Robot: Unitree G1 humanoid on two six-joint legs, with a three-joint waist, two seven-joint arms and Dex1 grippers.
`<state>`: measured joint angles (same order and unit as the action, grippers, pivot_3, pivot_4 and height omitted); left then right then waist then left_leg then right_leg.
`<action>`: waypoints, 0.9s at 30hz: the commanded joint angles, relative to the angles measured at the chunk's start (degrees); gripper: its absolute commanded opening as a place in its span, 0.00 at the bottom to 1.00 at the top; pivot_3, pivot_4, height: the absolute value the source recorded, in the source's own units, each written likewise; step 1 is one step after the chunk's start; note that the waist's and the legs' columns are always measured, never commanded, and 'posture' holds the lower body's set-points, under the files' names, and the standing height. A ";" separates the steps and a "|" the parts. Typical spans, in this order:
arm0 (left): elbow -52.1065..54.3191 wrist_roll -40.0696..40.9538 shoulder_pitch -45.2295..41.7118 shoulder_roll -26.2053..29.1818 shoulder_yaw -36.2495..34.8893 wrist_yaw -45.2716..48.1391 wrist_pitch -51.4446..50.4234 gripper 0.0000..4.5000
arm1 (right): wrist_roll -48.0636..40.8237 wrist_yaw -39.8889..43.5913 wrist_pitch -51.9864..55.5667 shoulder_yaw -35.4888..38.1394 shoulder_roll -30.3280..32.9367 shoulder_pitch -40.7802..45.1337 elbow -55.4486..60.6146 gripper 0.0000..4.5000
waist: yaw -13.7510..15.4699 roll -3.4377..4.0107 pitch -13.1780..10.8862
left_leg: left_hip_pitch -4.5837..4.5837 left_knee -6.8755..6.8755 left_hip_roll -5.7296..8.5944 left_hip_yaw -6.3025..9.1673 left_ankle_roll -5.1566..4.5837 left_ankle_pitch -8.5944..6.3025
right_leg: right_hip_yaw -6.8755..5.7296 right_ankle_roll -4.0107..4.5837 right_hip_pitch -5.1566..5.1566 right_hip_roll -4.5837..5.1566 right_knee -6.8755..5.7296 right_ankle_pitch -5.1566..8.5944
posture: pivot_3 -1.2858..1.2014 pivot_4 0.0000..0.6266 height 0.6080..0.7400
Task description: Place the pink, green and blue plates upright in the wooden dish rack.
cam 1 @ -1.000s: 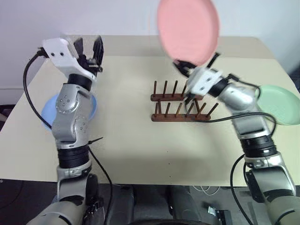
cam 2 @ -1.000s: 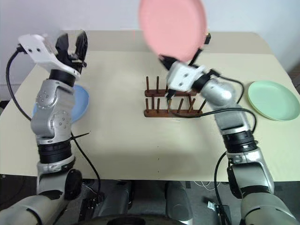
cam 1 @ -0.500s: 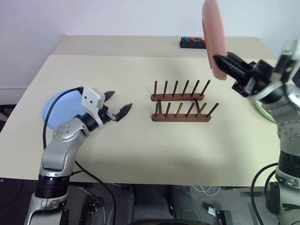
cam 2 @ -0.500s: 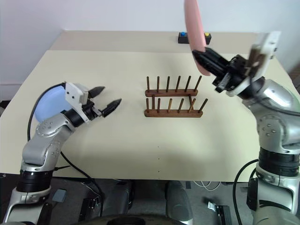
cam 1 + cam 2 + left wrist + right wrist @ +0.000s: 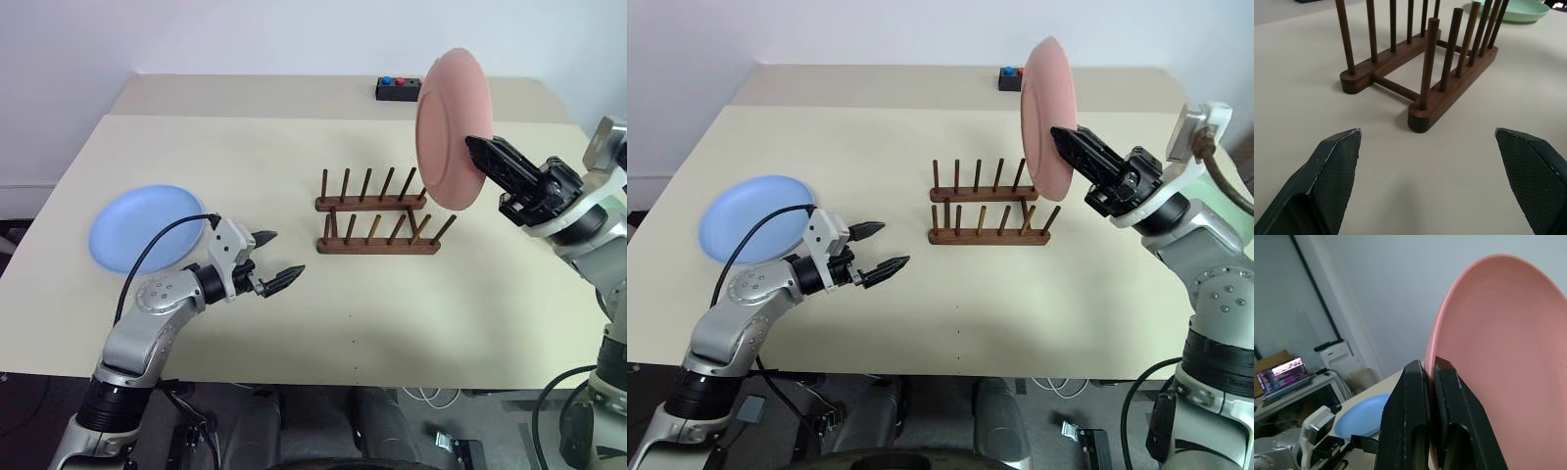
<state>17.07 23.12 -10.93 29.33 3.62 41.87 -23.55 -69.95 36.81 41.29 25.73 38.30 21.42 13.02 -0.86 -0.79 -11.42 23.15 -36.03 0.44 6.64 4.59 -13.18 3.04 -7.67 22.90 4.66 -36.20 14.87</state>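
Mint green plate (image 5: pixel 1508 10) shows beyond the gaping, empty left claw (image 5: pixel 1437 147), past the rack (image 5: pixel 1420 73); right claw (image 5: pixel 487 157) pinches the upright pink plate (image 5: pixel 446 122) by its rim.

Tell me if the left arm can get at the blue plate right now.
Probably yes. The left end effector is open and empty, and the blue plate lies flat on the table beside that arm with nothing between them, though the end effector points away towards the rack and would have to turn back.
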 commanded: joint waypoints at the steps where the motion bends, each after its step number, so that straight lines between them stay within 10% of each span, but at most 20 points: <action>1: 2.61 0.38 -0.05 -0.06 -0.01 0.74 0.70 1.00 | -2.84 -0.51 1.01 1.78 -0.50 0.43 -0.58 0.00 | 0.00 0.00 0.00 | 0.00 0.00 0.00 0.00 0.00 0.00 | 0.00 -0.01 0.00 0.00 0.00 0.00 | 0.52 0.24 0.96; 11: 3.85 0.86 0.05 -0.82 -0.11 1.24 0.72 1.00 | -3.20 -2.28 3.12 1.84 -1.41 1.08 -4.00 0.00 | -0.02 0.02 0.01 | 0.00 0.00 0.00 0.00 0.00 0.00 | 0.00 -0.03 0.00 0.00 0.00 -0.01 | 0.52 0.24 0.96; 21: 4.08 0.42 -0.36 -1.58 0.44 1.77 0.87 1.00 | -4.90 -3.89 4.04 2.45 -1.76 0.64 -4.62 0.99 | -0.02 0.03 0.01 | 0.00 0.00 0.00 0.00 0.00 0.00 | 0.00 -0.09 0.00 0.00 0.00 -0.05 | 0.52 0.24 0.96; 27: 4.11 0.27 -0.31 -1.68 0.72 1.75 0.76 1.00 | -0.22 -5.10 -0.46 3.08 -2.12 1.34 -4.96 0.99 | -0.02 0.04 0.01 | 0.01 0.00 0.00 0.00 0.00 0.00 | 0.00 -0.09 0.00 -0.01 0.00 -0.05 | 0.52 0.24 0.96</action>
<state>18.62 23.16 -10.94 27.88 3.87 43.49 -23.50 -71.44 32.01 43.38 26.11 36.35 21.45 7.22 -0.88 -0.76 -11.42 23.15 -36.03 0.44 6.64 4.59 -13.19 3.04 -7.76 22.91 4.65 -36.19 14.82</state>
